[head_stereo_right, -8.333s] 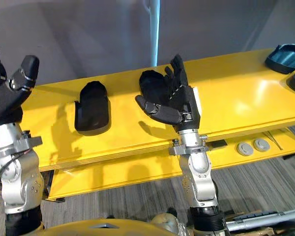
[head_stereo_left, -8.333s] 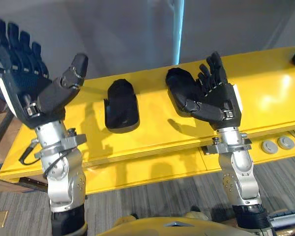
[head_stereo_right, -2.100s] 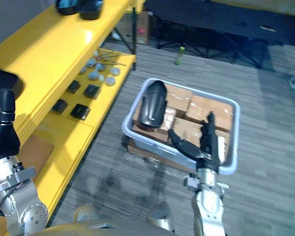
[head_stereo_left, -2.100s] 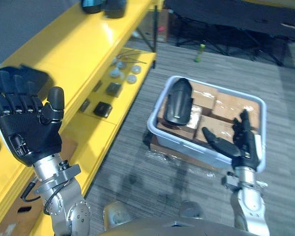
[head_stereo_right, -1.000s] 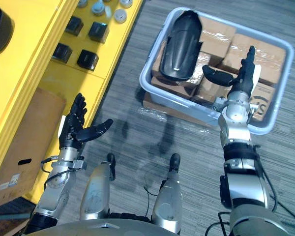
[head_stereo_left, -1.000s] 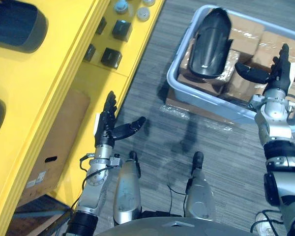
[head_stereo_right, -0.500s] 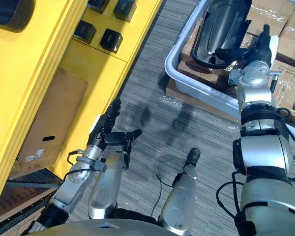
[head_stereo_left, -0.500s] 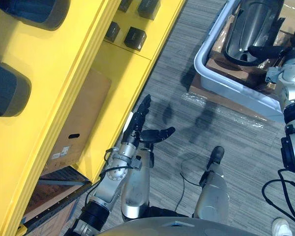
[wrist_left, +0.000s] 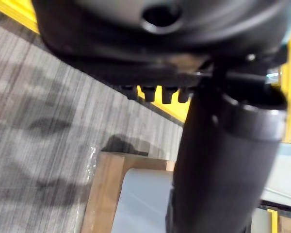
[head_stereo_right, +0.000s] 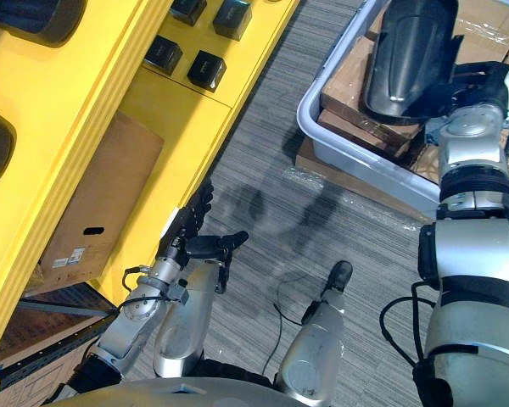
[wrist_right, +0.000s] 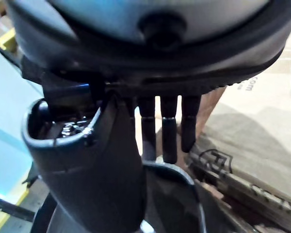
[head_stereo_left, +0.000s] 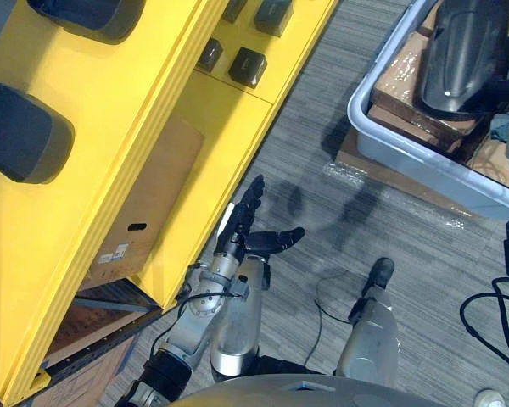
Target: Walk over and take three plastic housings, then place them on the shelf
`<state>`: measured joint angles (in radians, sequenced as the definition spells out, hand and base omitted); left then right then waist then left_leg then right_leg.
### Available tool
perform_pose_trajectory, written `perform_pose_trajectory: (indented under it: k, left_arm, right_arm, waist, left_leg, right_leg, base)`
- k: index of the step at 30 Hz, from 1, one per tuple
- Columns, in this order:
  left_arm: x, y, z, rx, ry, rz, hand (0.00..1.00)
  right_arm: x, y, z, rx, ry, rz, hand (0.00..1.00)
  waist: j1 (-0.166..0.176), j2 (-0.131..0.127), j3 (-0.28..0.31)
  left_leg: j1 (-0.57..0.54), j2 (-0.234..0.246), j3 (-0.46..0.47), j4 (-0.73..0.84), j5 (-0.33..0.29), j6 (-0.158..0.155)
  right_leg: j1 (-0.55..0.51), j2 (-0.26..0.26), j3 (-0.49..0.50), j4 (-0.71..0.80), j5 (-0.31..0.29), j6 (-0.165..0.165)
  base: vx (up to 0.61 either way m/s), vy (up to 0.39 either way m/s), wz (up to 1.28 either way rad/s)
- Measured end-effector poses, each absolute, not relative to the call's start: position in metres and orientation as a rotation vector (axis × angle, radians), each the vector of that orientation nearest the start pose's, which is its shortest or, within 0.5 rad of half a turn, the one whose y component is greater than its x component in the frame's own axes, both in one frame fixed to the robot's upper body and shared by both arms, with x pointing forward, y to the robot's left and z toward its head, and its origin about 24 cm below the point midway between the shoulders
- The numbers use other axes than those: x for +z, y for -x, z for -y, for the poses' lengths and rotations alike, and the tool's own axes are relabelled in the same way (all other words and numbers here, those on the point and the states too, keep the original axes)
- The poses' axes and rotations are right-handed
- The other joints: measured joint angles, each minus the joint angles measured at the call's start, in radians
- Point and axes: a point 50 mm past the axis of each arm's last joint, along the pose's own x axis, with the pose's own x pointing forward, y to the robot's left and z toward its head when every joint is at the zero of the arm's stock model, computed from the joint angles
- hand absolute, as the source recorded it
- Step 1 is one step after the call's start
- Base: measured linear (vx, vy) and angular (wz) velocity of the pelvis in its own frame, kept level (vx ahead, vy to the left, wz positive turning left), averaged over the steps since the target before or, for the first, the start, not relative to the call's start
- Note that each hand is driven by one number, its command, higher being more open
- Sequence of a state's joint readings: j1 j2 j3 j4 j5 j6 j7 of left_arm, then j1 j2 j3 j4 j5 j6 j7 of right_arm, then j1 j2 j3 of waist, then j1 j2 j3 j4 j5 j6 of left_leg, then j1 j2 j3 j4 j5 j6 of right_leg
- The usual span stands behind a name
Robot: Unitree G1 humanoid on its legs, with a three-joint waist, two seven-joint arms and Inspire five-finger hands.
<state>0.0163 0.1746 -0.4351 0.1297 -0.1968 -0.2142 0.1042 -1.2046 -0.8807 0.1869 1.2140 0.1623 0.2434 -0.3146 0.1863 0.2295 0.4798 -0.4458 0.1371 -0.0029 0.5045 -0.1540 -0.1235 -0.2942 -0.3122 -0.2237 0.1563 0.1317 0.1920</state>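
One housing (head_stereo_left: pixel 465 51) in bin (head_stereo_left: pixel 424 170) at 1 o'clock; right hand (head_stereo_right: pixel 479 85) beside it, fingers (wrist_right: pixel 169 131) straight. Left hand (head_stereo_left: pixel 236 240) spread, shelf (head_stereo_left: pixel 110 170) at 9 o'clock.

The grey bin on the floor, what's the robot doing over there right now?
The robot's right hand is at the black plastic housing that lies on cardboard boxes in the grey bin. Its fingers are straight at the housing's edge, not closed round it. The left hand hangs open and idle beside the yellow shelf. Two dark housings already lie on the shelf's top.
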Motion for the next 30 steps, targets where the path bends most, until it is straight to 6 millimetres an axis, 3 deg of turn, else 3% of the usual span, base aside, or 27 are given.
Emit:
perform_pose_trajectory:
  k: [15, 18, 22, 26, 30]
  left_arm:
    - [0.000, -0.214, -0.099, -0.249, 0.088, -0.081, 1.00]
    - [0.002, -0.209, -0.104, -0.225, 0.097, -0.064, 1.00]
    - [0.004, -0.204, -0.112, -0.207, 0.086, -0.051, 1.00]
    - [0.015, -0.202, -0.127, -0.144, 0.091, 0.012, 1.00]
    - [0.028, -0.205, -0.135, -0.157, 0.097, 0.071, 1.00]
  right_arm:
    - [0.241, -0.342, 0.394, -0.980, 0.475, -0.216, 0.00]
    - [0.234, -0.342, 0.392, -1.037, 0.457, -0.201, 0.00]
    - [0.244, -0.341, 0.390, -1.135, 0.499, -0.090, 0.00]
    - [0.276, -0.338, 0.374, -1.212, 0.640, 0.220, 0.00]
    - [0.294, -0.329, 0.360, -1.235, 0.676, 0.455, 0.00]
  waist:
    - [-0.004, 0.006, -0.004]
    - [-0.024, 0.005, -0.003]
    - [-0.051, -0.001, 0.000]
    - [-0.086, -0.028, 0.019]
    - [-0.095, -0.044, 0.020]
  left_leg:
    - [0.061, 0.003, 0.000, -0.014, 0.000, -0.001]
    - [0.080, 0.005, 0.007, -0.026, 0.002, -0.003]
    - [0.128, 0.012, 0.019, -0.062, 0.016, -0.009]
    - [0.185, 0.028, 0.020, -0.107, 0.028, -0.022]
    - [0.250, 0.036, 0.017, -0.155, 0.041, -0.031]
  right_leg:
    - [0.060, 0.002, -0.014, -0.001, -0.010, -0.015]
    - [0.071, 0.002, -0.013, -0.004, -0.010, -0.015]
    - [0.105, 0.008, -0.014, -0.024, -0.009, -0.014]
    - [0.156, 0.028, -0.021, -0.057, -0.008, -0.015]
    - [0.217, 0.040, -0.035, -0.084, -0.008, -0.015]
  base:
    - [0.00, 0.004, 0.00]
    - [0.01, 0.008, -0.05]
    - [0.02, -0.003, -0.06]
    - [0.03, -0.019, -0.04]
    - [0.05, -0.025, 0.02]
